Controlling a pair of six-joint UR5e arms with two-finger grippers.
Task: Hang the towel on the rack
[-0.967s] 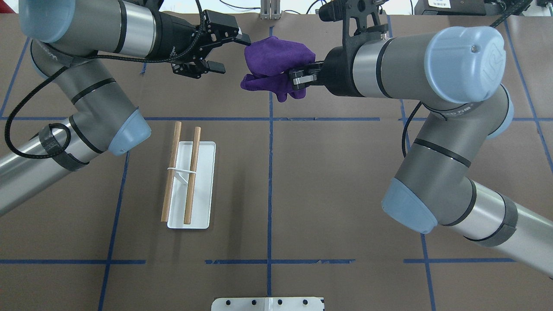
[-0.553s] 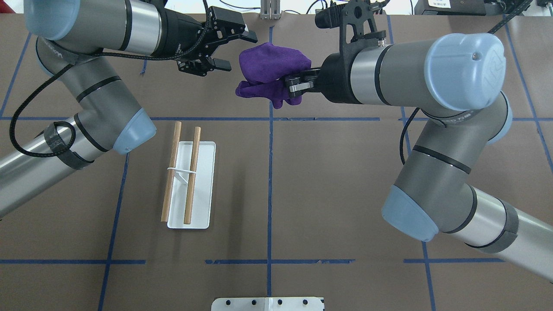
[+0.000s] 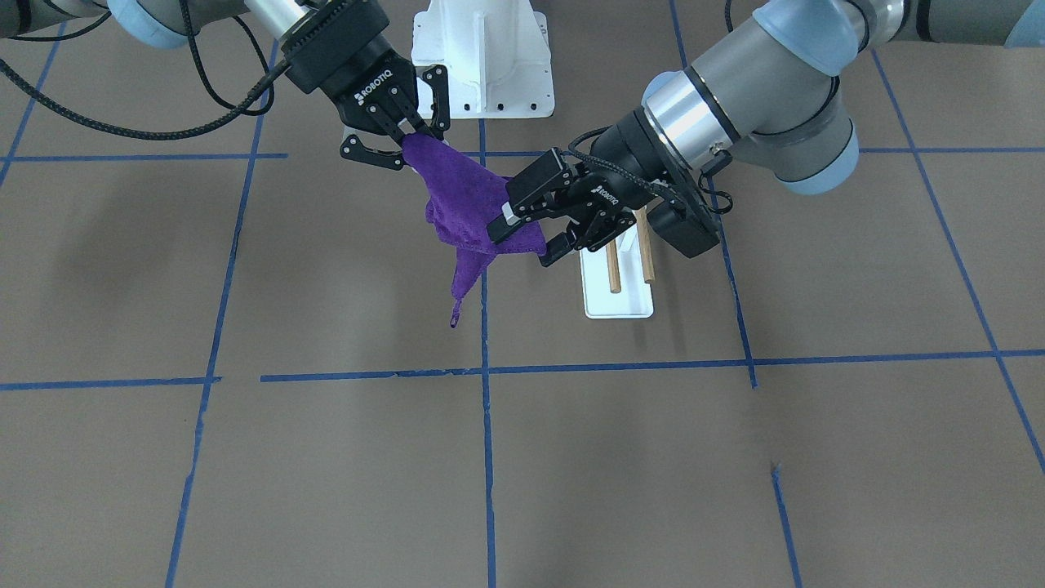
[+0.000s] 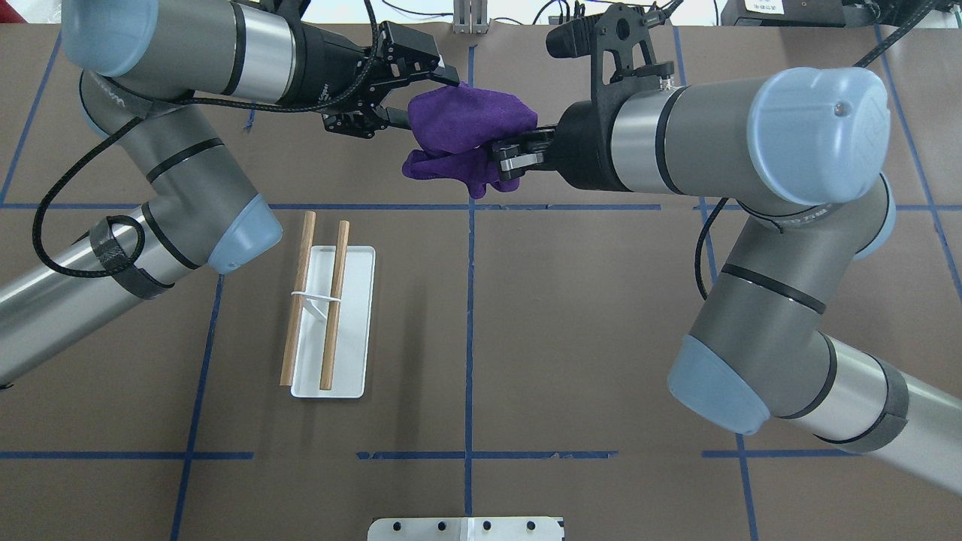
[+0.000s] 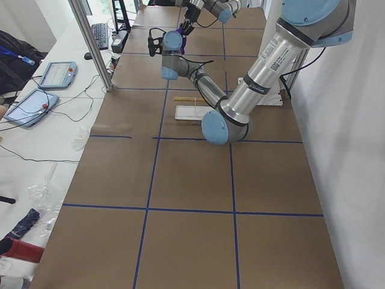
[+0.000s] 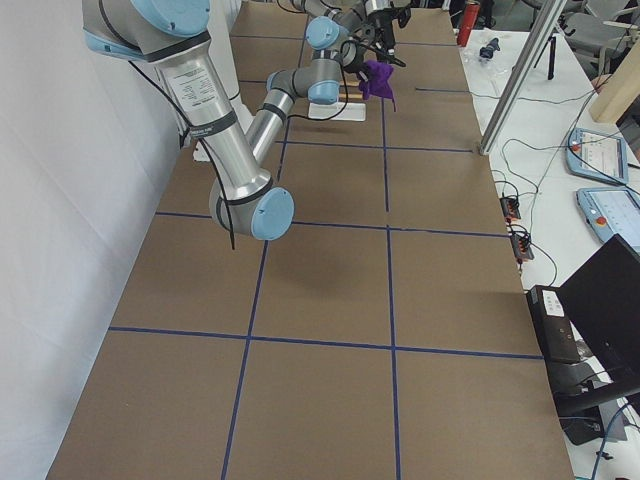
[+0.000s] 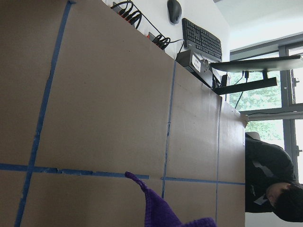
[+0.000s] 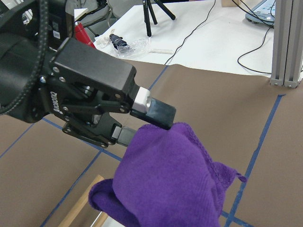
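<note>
My right gripper [image 4: 512,155] is shut on the bunched purple towel [image 4: 470,120] and holds it above the table at the far middle. In the front view it [image 3: 406,140] grips the towel [image 3: 465,212] at the top, with a tail hanging down. My left gripper [image 4: 421,98] is open, its two fingers either side of the towel's left edge. This also shows in the front view [image 3: 526,238] and the right wrist view [image 8: 139,124]. The rack [image 4: 331,323], a white base with two wooden rods, stands left of centre, nearer the robot. It is bare and partly hidden behind my left gripper in the front view [image 3: 618,306].
The white robot pedestal [image 3: 482,49] stands at the robot's edge of the table [image 4: 466,528]. Blue tape lines [image 4: 470,315] grid the brown tabletop. A side table with tablets and cables [image 5: 42,90] lies beyond the far edge.
My left gripper has moved right until its open fingers straddle the towel's edge. My right gripper has shifted the towel slightly left toward it.
</note>
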